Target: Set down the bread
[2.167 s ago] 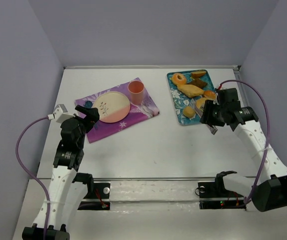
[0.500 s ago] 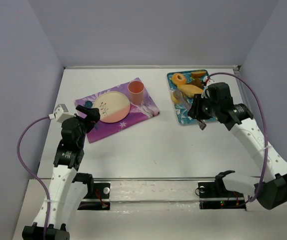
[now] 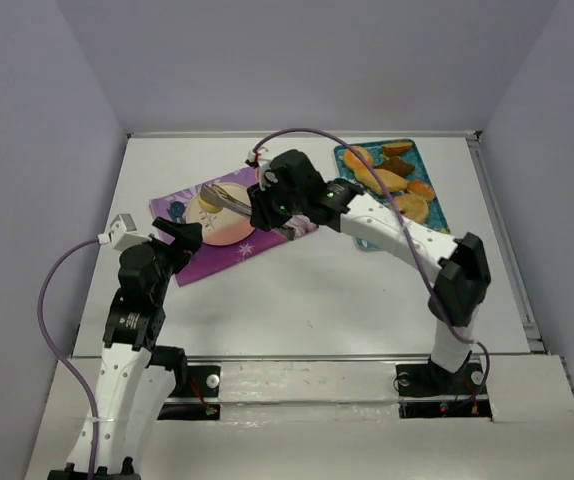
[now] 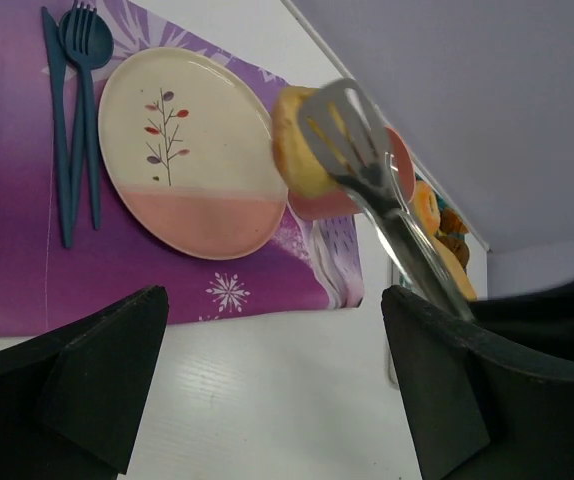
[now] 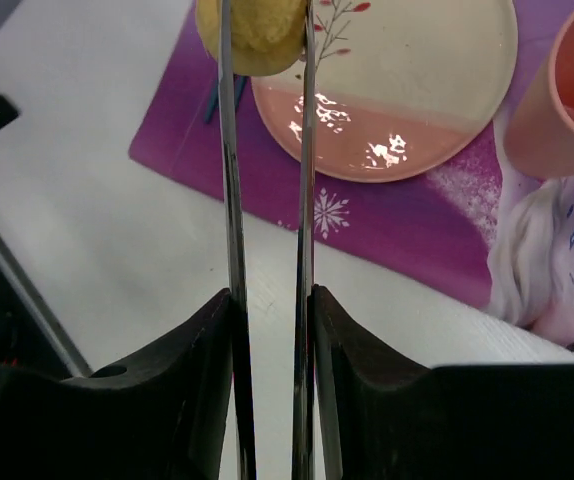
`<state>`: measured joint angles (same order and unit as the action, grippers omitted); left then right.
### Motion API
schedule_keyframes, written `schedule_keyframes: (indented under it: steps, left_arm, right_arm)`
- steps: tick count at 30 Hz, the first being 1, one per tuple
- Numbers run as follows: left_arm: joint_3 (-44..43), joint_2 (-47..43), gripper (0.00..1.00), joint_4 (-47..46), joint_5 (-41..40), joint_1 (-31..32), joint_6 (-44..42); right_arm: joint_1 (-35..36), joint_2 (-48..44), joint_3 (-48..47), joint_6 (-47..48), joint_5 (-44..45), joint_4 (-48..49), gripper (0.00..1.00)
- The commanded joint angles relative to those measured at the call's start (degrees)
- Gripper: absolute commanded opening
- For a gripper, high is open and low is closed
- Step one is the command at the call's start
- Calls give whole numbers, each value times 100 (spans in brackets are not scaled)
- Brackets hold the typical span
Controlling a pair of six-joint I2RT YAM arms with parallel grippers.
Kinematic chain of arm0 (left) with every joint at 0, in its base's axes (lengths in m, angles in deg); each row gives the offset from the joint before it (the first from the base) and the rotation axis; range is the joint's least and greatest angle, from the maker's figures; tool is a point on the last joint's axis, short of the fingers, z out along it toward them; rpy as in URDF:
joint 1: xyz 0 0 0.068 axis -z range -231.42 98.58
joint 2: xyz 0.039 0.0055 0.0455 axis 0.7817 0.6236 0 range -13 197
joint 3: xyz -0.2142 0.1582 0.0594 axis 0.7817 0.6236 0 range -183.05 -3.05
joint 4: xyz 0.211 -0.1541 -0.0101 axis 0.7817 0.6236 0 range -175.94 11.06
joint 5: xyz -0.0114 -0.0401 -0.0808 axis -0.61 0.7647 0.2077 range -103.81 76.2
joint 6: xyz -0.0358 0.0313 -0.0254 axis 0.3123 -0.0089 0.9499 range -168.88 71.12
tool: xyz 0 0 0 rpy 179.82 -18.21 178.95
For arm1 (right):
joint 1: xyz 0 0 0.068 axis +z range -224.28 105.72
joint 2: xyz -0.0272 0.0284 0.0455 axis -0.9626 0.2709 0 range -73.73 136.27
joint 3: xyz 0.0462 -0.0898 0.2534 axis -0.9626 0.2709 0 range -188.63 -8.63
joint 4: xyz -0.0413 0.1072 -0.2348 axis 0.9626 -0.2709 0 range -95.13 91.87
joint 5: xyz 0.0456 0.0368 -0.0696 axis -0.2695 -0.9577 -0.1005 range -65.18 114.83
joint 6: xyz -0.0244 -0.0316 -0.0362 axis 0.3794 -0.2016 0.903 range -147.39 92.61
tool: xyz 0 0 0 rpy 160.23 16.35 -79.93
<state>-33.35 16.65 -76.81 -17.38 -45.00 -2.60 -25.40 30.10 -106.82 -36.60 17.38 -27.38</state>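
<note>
Right claw [image 5: 267, 300]: clamped on the handles of metal tongs [image 5: 229, 180], whose arms are squeezed almost parallel.
Bread [image 5: 257, 35]: pinched between the tong tips, in the air above the plate [image 5: 437, 90], over its edge.
Handling: probably light, soft and crushable; grip it gently across its wide middle.
Left claw [image 4: 272, 300]: jaws apart, empty, on the plate's near side.

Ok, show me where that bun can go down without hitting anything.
The plate is bare, bordered by the blue fork on one side and the orange cup on the other: best for the bread. The white table in front of the mat is open too. The pastry tray is crowded.
</note>
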Motion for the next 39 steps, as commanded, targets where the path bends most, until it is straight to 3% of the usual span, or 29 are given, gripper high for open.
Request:
schedule_keyframes:
  steps: [1,8,12,15,33,38,39]
  left_arm:
    - [16,-266,99,265,147,35,-23]
    - [-19,-188,99,379,85,35,-137]
    - [-19,-179,99,379,59,35,-128]
    - [-19,-205,99,379,23,35,-119]
    - [-46,-346,99,415,-73,35,-75]
    - [-63,-398,99,415,-91,35,-67]
    - [-55,-416,99,415,-82,35,-75]
  right_arm:
    - [60,1365,-1349,69,304,96,32]
    - [113,2369,-2292,-19,709,-124,38]
    - [113,2326,-2240,33,718,-151,56]
    - [113,2194,-2125,60,709,-142,63]
    - [165,1211,-1616,-1,718,-89,63]
    - [218,122,-493,-230,937,147,62]
    - [218,-446,136,-343,998,357,62]
